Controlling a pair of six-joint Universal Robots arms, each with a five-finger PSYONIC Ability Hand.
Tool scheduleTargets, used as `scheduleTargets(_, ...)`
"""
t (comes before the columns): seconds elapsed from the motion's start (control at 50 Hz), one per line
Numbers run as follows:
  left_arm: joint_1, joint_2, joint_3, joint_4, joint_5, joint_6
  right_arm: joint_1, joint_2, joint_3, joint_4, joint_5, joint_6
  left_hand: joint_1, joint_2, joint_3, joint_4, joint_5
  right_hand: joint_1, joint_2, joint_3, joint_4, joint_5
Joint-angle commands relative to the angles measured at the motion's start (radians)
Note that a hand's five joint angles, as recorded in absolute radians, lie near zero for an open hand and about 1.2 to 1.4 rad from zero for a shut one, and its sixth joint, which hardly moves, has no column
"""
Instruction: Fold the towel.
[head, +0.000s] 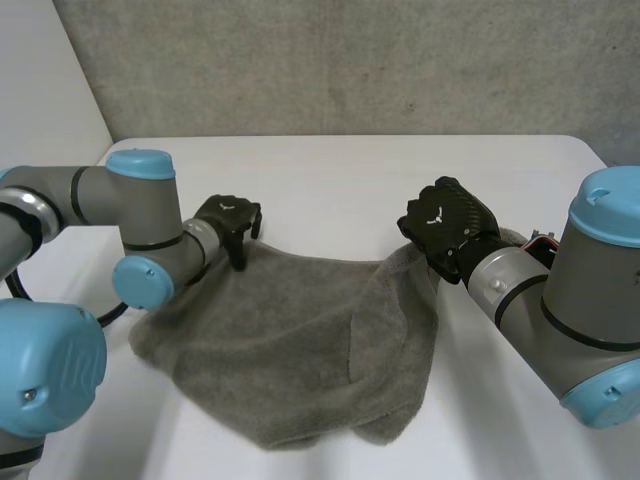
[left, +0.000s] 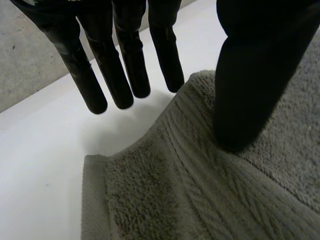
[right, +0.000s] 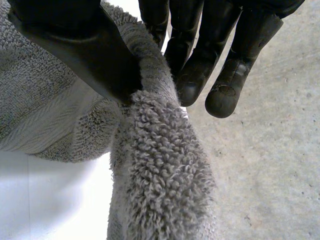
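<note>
A grey towel (head: 300, 340) lies crumpled on the white table (head: 350, 170), sagging between both hands. My left hand (head: 228, 215) is at its far left corner. In the left wrist view the thumb (left: 250, 75) rests on top of the towel (left: 200, 190), while the straight fingers (left: 125, 65) hang over bare table just past the edge; the hand is open. My right hand (head: 445, 225) holds the far right corner lifted off the table. In the right wrist view the thumb (right: 85, 50) and fingers (right: 200, 55) pinch a fold of towel (right: 160, 165).
A grey wall stands behind the table's far edge. Bare white tabletop lies beyond the towel and on both sides. Both grey arms reach in from the near corners.
</note>
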Motion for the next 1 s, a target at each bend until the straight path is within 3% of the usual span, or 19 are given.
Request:
scheduleTargets(0.02,-0.002,-0.006,0.016,-0.031,-0.013,0.021,-0.006,0.012,-0.021,-0.009,0.0,0.001,0.509,0.507,0.507,0.507,0.51,0.073,0.095,0.07,0.056,0.058)
scheduleTargets(0.08,-0.004,0.0,0.015,-0.039,-0.011,0.024,-0.006,0.024,-0.051,-0.011,0.001,0.004,0.659,0.657,0.657,0.656,0.66,0.073,0.095,0.07,0.056,0.058)
scheduleTargets(0.32,-0.001,0.058,0.081,-0.034,-0.02,0.024,0.006,0.109,-0.265,-0.012,0.001,0.008,0.659,0.657,0.657,0.657,0.66,0.073,0.095,0.07,0.056,0.058)
scheduleTargets(0.38,0.001,0.051,0.224,-0.008,-0.069,0.024,0.009,0.179,-0.413,-0.014,0.014,0.0,0.659,0.657,0.657,0.657,0.66,0.073,0.095,0.07,0.056,0.058)
scheduleTargets(0.42,0.002,0.035,0.394,0.029,-0.129,0.024,0.011,0.271,-0.618,-0.014,0.029,0.001,0.659,0.657,0.657,0.657,0.66,0.073,0.095,0.07,0.056,0.058)
scheduleTargets(0.48,0.002,0.029,0.478,0.063,-0.149,0.024,0.011,0.313,-0.733,-0.014,0.046,0.001,0.659,0.657,0.657,0.657,0.66,0.073,0.095,0.07,0.056,0.058)
scheduleTargets(0.52,0.004,0.044,0.574,0.156,-0.169,0.012,0.011,0.371,-0.965,-0.018,0.101,0.011,0.659,0.657,0.657,0.657,0.66,0.073,0.095,0.07,0.056,0.058)
scheduleTargets(0.64,0.004,0.127,0.559,0.279,-0.175,-0.002,0.011,0.428,-1.303,-0.026,0.163,0.035,0.659,0.657,0.657,0.657,0.66,0.073,0.095,0.07,0.056,0.058)
scheduleTargets(0.78,0.008,0.199,0.471,0.285,-0.18,-0.07,0.011,0.42,-1.29,0.05,0.134,0.038,0.659,0.657,0.657,0.657,0.66,0.073,0.095,0.07,0.056,0.058)
scheduleTargets(1.0,0.033,0.228,0.117,0.024,-0.166,-0.137,0.003,0.463,-1.058,0.389,0.008,0.008,0.659,0.657,0.657,0.657,0.66,0.073,0.095,0.07,0.056,0.058)
